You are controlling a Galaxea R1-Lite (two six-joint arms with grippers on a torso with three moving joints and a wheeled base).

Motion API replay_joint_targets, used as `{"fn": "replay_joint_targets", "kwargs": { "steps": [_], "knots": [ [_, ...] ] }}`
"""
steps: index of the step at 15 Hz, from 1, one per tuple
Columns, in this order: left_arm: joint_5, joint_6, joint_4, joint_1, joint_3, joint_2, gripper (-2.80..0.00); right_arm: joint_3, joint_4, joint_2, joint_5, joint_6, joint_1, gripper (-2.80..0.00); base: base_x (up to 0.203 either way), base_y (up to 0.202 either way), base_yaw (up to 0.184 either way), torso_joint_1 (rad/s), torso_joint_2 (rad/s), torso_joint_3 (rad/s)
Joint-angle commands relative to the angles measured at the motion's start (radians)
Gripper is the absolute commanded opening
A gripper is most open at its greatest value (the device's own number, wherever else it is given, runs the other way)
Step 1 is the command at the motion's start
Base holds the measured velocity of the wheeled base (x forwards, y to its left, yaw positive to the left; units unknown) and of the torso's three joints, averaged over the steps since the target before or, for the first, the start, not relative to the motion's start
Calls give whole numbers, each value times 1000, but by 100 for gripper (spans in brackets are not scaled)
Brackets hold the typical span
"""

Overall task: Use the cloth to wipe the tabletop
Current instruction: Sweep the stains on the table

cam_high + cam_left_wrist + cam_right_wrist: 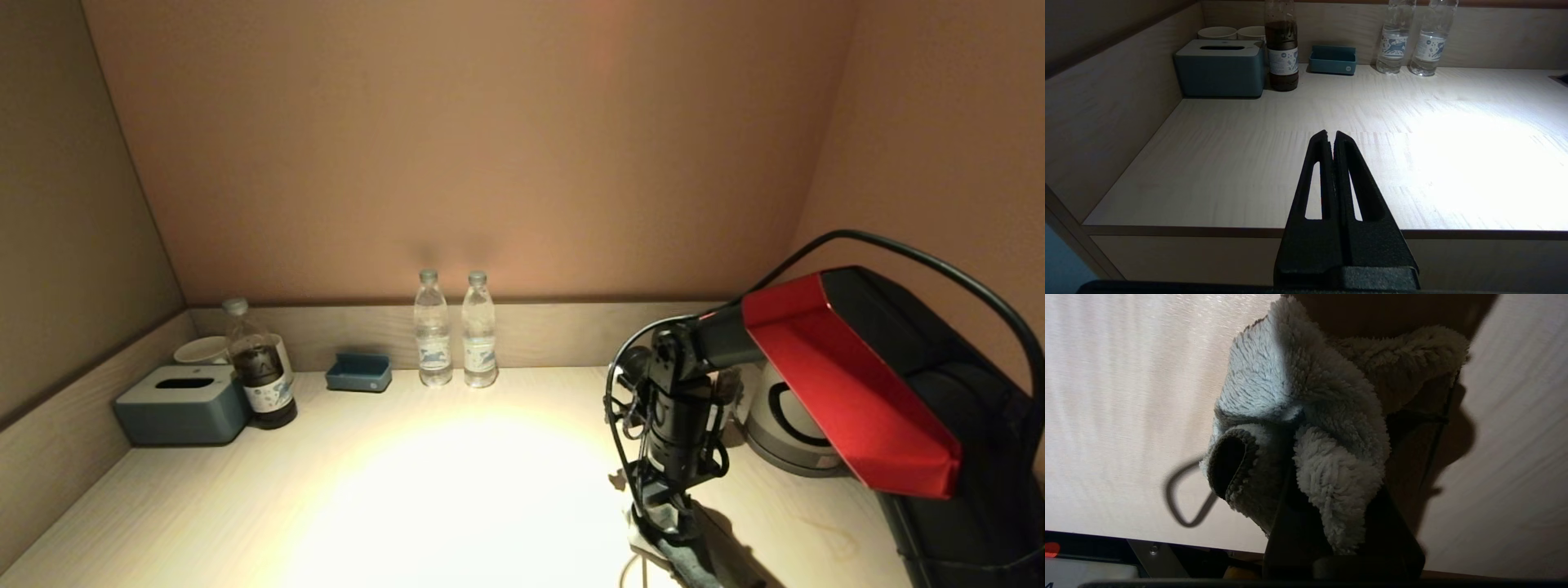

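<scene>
Head view, right gripper (668,523) pointing down, pinching cloth (1306,428) on tabletop (408,490)

The worktop (245,506) is pale beige with a wood grain. The cloth (1306,400) is fluffy pale grey-blue with a dark stitched edge. The tissue box (181,404) and small tray (359,372) are blue-grey. The right arm's cover (849,384) is red.

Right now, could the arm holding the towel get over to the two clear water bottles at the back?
Probably yes. The right gripper, shut on the cloth, sits at the near edge of the tabletop, and only bare surface lies between it and the two water bottles. The kettle stands off to the side.
</scene>
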Motion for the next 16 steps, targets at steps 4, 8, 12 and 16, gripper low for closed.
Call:
{"fn": "replay_joint_targets", "kwargs": {
  "steps": [4,8,12,16],
  "knots": [
    [0,-1,0,1,0,0,-280,113,-97,-57,-183,-8,-32,-280,0,0,0,0,0,0],
    [0,-1,0,1,0,0,-280,259,-282,-60,-309,-30,-49,-280,0,0,0,0,0,0],
    [0,-1,1,1,0,0,-280,323,-339,-69,-344,-31,-81,-280,0,0,0,0,0,0],
    [0,-1,0,1,0,0,-280,413,-435,-83,-370,-43,-127,-280,0,0,0,0,0,0]
  ]
}}
